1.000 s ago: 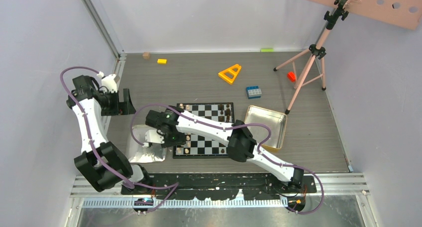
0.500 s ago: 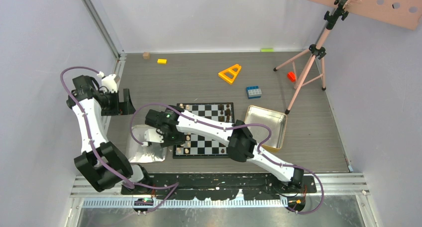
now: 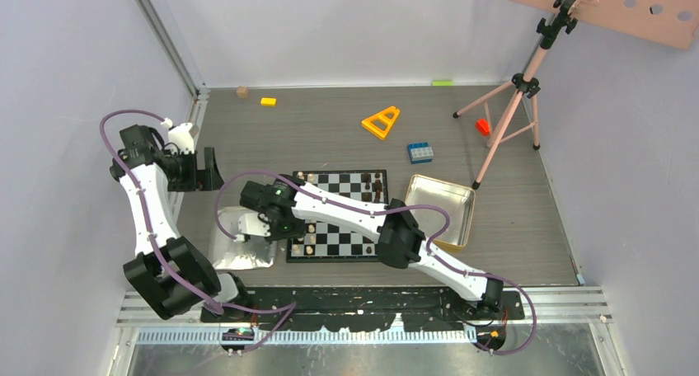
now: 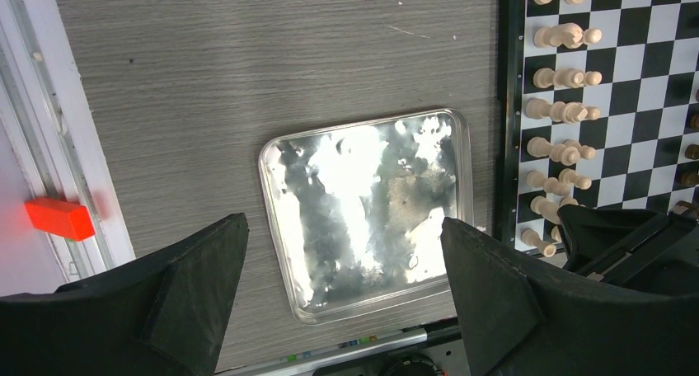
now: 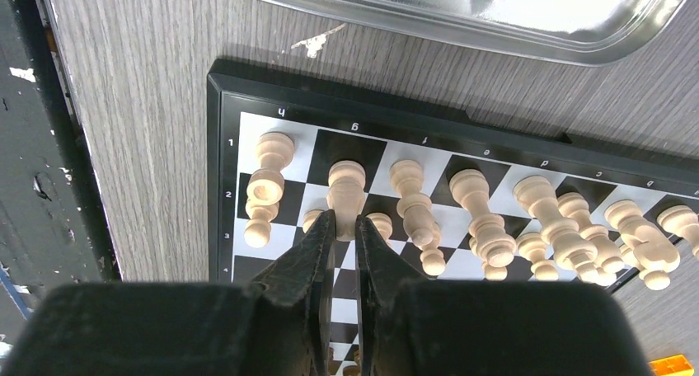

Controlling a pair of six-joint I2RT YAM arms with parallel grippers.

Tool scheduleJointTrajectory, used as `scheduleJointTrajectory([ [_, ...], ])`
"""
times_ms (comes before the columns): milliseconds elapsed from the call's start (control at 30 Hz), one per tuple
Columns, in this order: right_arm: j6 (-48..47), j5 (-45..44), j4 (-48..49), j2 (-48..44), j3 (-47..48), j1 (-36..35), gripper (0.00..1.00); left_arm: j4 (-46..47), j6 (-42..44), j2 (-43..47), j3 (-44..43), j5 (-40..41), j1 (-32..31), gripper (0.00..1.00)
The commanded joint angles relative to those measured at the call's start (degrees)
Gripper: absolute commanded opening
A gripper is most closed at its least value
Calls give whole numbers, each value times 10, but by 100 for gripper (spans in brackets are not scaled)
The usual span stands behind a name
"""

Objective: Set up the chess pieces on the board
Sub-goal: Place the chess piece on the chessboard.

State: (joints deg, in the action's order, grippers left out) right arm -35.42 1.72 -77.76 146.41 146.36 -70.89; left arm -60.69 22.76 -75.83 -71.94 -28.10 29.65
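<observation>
The right gripper (image 5: 346, 223) hangs over the near-left corner of the chessboard (image 5: 216, 145). Its jaws are narrow, with the tips closed on the upper end of one light tan piece (image 5: 347, 185), in the second file from that corner. The other light pieces (image 5: 486, 219) stand in two crowded rows along this edge, and the dark pieces (image 3: 371, 180) are at the far edge. The board lies in the middle of the table, just beside the silver tray (image 4: 276, 195). The left gripper (image 4: 342, 223) is wide open beyond that tray and holds nothing.

The step in hand seems to be setting this piece properly on its square. To do it well, the gripper should move straight up and down, because the neighbours on both sides are very near and a sideways push can topple them. The piece should stand flat in the middle of its square before the jaws open, and they should open only a little.
</observation>
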Motion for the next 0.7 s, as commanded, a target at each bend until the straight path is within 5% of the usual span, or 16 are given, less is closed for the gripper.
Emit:
scheduleJointTrajectory([
  [0,7,9,10,-16,24,-4,14,-3,6,12,1,-12,4,90],
  [333,10,25,10,-18,20,-4,15,-3,6,14,0,-12,4,90],
  [533,28,19,29,-28,17,-1,49,-4,2,10,-4,-15,4,91],
  [667,55,17,56,-56,19,13,61,-3,-4,8,-17,-19,5,91],
])
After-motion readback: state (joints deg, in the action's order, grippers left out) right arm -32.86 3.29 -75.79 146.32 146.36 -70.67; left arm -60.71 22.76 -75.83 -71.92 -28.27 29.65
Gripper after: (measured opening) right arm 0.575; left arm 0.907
